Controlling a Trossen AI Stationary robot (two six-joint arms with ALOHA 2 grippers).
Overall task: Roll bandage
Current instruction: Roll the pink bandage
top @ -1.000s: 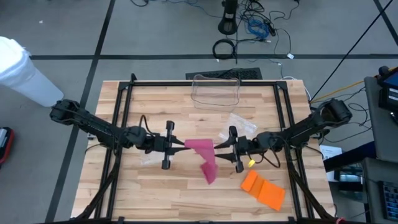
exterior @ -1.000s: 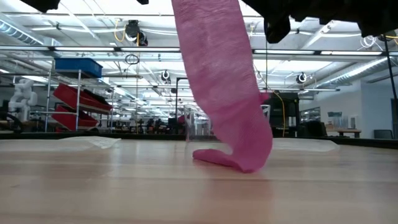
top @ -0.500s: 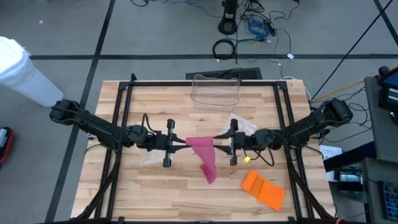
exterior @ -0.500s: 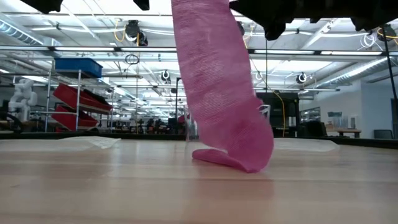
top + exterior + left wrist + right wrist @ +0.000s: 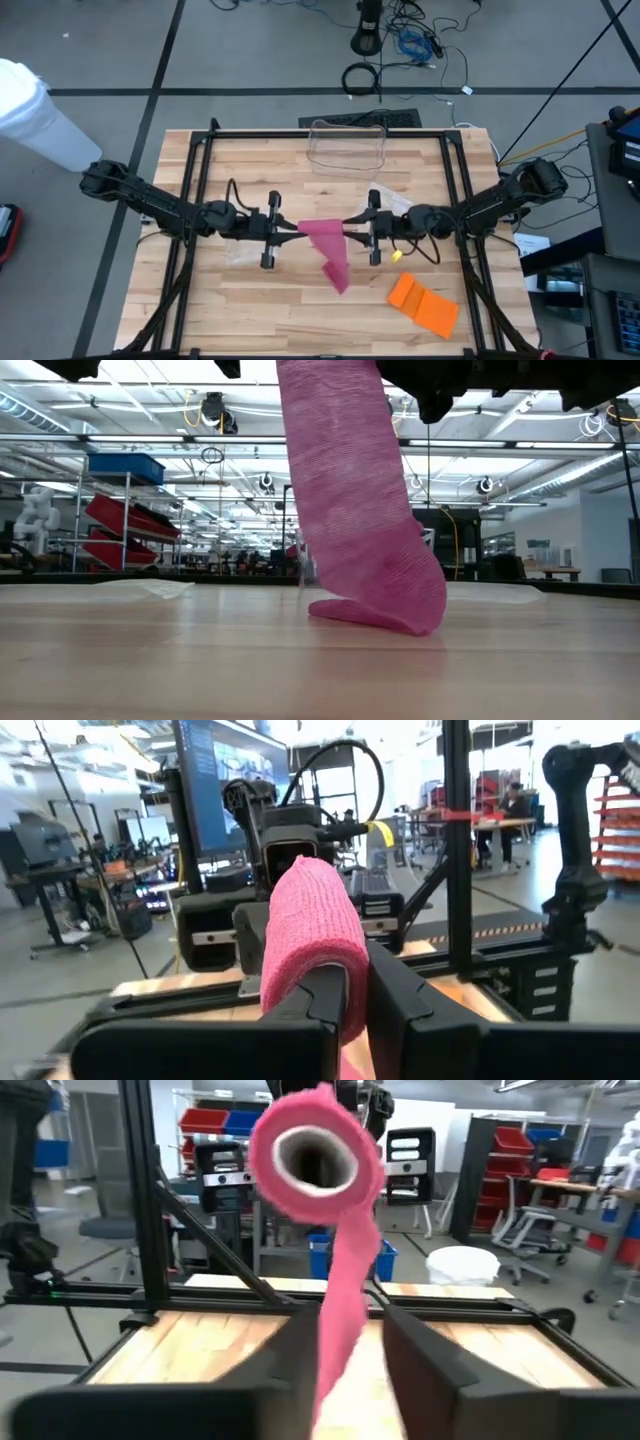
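Observation:
A pink bandage roll (image 5: 322,231) hangs in the air over the middle of the table, its axis level. My left gripper (image 5: 293,232) is shut on its left end. A loose tail (image 5: 350,510) drops from the roll, and its lower end (image 5: 375,615) lies curled on the wood. My right gripper (image 5: 350,232) stands level at the roll's right, hollow end (image 5: 315,1155). Its fingers are apart, and in the right wrist view the tail (image 5: 340,1310) shows between them. Whether they touch the bandage cannot be told. My left gripper holds the roll by the end nearest it (image 5: 335,955). The roll sits over one finger (image 5: 325,1005), and the other finger (image 5: 400,1005) lies against its outer side. The fingers come level from the table's left, along the roll's axis. The roll is lifted clear, and only the tail's end is on the table.
A clear plastic tub (image 5: 347,148) stands at the far edge. An orange packet (image 5: 422,305) lies near the right front. Clear wrappers (image 5: 390,200) lie behind the right gripper. Black frame rails (image 5: 190,200) run along both sides of the wooden top.
My right gripper has moved a little toward the table's far edge, closing in on the roll's hollow end. The roll and my left gripper have stayed where they were. The tail still hangs with its end on the wood.

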